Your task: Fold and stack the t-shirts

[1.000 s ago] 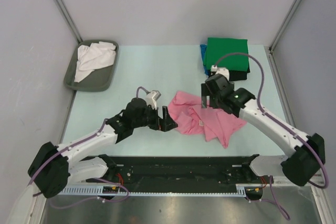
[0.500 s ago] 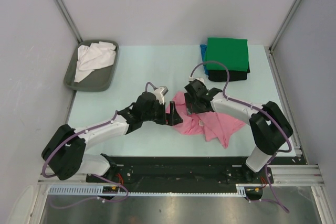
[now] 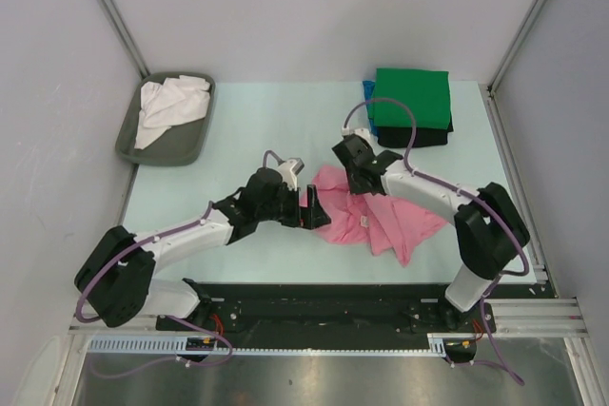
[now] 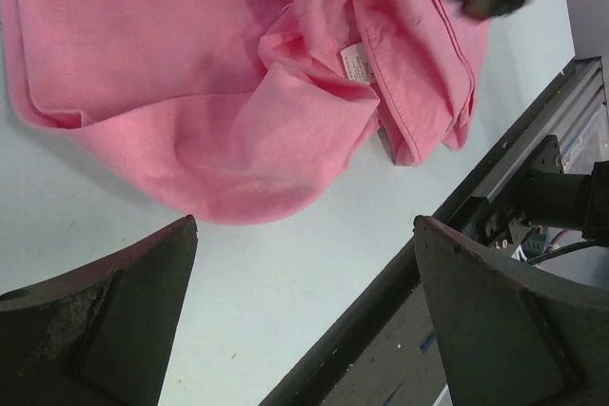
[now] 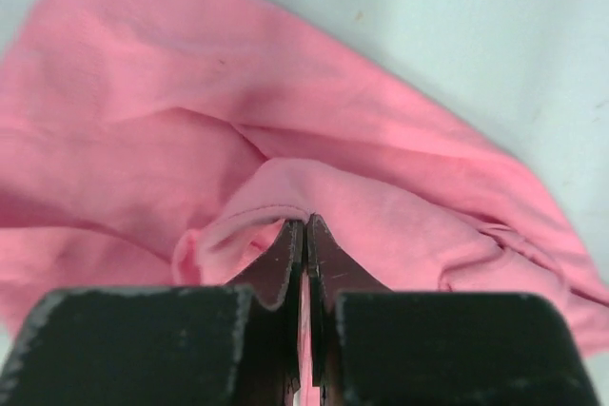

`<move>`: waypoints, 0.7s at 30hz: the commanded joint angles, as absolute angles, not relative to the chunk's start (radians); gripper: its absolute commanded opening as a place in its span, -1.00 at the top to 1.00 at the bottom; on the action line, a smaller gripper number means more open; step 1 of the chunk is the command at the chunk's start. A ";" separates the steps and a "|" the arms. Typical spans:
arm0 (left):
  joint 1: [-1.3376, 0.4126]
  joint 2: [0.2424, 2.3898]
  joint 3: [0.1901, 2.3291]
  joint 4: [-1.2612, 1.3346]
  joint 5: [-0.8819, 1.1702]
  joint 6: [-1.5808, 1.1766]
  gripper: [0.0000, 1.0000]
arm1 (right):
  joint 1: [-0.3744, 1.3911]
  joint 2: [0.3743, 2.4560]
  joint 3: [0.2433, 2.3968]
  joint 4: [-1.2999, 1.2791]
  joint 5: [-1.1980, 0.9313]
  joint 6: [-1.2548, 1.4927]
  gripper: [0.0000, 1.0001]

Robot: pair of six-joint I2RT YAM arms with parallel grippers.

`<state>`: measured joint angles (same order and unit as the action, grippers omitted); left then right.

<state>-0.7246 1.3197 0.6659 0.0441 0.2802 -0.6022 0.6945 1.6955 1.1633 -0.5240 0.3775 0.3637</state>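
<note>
Right gripper (image 5: 304,227) has swung in, pinching the pink t-shirt (image 5: 143,121); left gripper (image 4: 304,230) gapes beside it.

Bare pale-green tabletop (image 3: 276,125) is open from 11 to 12 o'clock, between the grey rounded plastic tray (image 3: 164,159) at 10 and the folded stack topped by a green t-shirt (image 3: 411,97) at 1. The crumpled pink t-shirt (image 3: 381,221) fills centre to 4 o'clock. Its 9 o'clock edge is blocked by the left gripper (image 3: 307,209), jaws spread. At its 12 sits the right gripper (image 5: 304,227), pinched on a pink fold. The white right forearm (image 3: 428,195) spans the cloth's 1–3 side. The strip at 6, along the black base rail (image 3: 324,297), is narrow but free.
</note>
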 commanded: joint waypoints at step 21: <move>-0.730 0.950 0.589 -0.051 0.207 -0.597 -1.00 | 0.637 1.031 1.413 -1.184 0.986 0.466 1.00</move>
